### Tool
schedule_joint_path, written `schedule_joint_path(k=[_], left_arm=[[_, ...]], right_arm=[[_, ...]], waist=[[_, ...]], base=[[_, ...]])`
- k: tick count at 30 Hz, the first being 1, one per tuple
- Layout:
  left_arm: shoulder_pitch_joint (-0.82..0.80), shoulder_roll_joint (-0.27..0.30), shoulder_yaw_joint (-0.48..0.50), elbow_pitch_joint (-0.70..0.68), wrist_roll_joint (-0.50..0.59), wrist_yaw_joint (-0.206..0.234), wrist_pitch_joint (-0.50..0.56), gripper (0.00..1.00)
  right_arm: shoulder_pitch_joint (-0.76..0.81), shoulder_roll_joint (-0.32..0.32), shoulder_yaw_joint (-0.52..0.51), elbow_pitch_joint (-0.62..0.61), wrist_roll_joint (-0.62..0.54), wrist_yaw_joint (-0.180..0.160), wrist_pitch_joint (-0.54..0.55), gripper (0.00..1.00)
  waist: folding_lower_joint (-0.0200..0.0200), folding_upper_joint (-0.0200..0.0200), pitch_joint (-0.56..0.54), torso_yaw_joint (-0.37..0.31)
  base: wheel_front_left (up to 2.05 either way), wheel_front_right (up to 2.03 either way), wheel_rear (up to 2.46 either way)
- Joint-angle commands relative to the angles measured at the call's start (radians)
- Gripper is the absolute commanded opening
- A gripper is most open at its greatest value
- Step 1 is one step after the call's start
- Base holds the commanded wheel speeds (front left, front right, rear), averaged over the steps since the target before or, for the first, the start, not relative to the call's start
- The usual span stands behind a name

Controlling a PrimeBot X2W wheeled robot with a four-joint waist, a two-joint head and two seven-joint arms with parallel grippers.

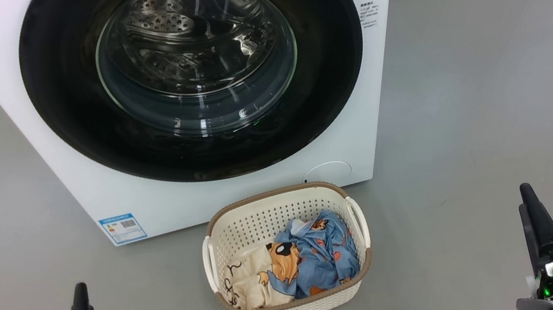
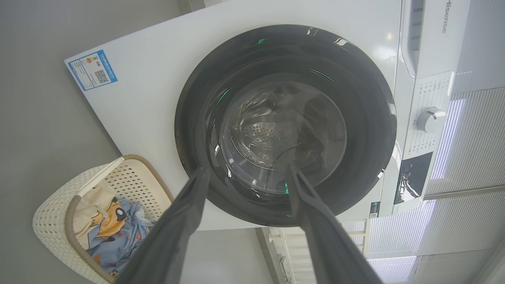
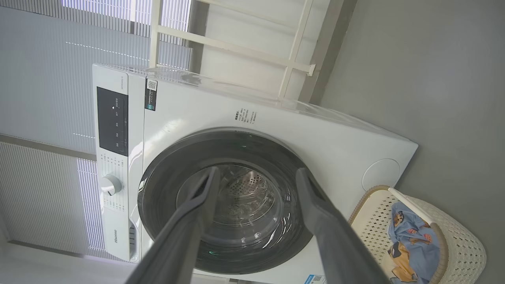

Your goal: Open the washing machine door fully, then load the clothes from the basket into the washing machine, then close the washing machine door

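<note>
The white washing machine point(image 1: 67, 168) stands ahead of me with its door point(image 1: 63, 98) shut; the black rim frames a glass bowl through which the steel drum shows. On the floor in front sits the cream basket point(image 1: 271, 194), holding the clothes: a blue dog-print fabric point(image 1: 318, 257) and a cream fabric point(image 1: 251, 283). My left gripper point(image 1: 80, 296) is at the lower left and my right gripper point(image 1: 526, 195) at the lower right, both well short of the basket. In the wrist views the left gripper point(image 2: 247, 169) and right gripper point(image 3: 258, 170) are open and empty, pointing at the door point(image 2: 197, 118) point(image 3: 165, 169).
Grey floor point(image 1: 489, 92) surrounds the machine and basket. A blue label point(image 1: 123, 228) and a round flap point(image 1: 327, 170) mark the machine's lower front. The control panel's dial point(image 2: 431, 119) is at the top. Blinds point(image 3: 39, 98) and a white frame point(image 3: 292, 59) stand behind.
</note>
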Motion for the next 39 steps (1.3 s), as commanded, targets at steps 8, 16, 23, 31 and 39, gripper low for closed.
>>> schedule_joint_path(k=[8, 16, 23, 31, 39], left_arm=[[-0.040, 0.020, 0.015, -0.083, 0.160, 0.006, -0.032, 1.00], [-0.037, 0.021, -0.005, -0.130, 0.298, 0.034, -0.053, 1.00], [-0.034, 0.023, -0.038, -0.168, 0.465, 0.060, -0.074, 1.00], [-0.030, 0.025, -0.076, -0.176, 0.676, 0.112, -0.097, 1.00], [-0.032, 0.027, -0.106, -0.173, 0.853, 0.168, -0.121, 1.00]], right_arm=[[-0.050, -0.010, 0.037, -0.072, -0.147, 0.001, -0.032, 1.00], [-0.054, -0.011, 0.050, -0.097, -0.262, 0.001, -0.052, 1.00], [-0.059, -0.012, 0.070, -0.112, -0.403, 0.001, -0.073, 1.00], [-0.062, -0.013, 0.092, -0.122, -0.570, 0.001, -0.096, 1.00], [-0.066, -0.014, 0.109, -0.119, -0.757, 0.001, -0.119, 1.00]], waist=[[-0.0001, 0.0000, -0.002, 0.001], [-0.0001, 0.0000, 0.001, 0.001], [-0.0001, 0.0000, 0.003, 0.002], [-0.0001, 0.0000, 0.006, 0.003], [-0.0001, 0.0000, 0.010, 0.003]], base=[[0.00, 0.00, 0.00], [0.00, 0.00, 0.00], [0.00, 0.00, 0.00], [0.00, 0.00, 0.00], [0.00, 0.00, 0.00]])
